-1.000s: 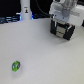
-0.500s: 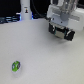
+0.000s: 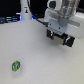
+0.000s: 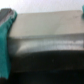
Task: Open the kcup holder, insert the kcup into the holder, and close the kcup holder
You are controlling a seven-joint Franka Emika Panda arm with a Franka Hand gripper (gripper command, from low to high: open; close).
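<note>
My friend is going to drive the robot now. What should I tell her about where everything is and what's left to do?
Hand: above bare table, on the exterior view's right. The pictures are too blurry to tell whether it is open or shut.
The wrist view shows a teal finger right up against a pale bar with dark below, likely part of the hand or something between its fingers.
Kcup: green, alone on the white table, low on the exterior view's left, far from the hand.
Done: nothing certain; whether the holder is open cannot be seen.
Left: open the holder, fetch the kcup, put it in, close.
</note>
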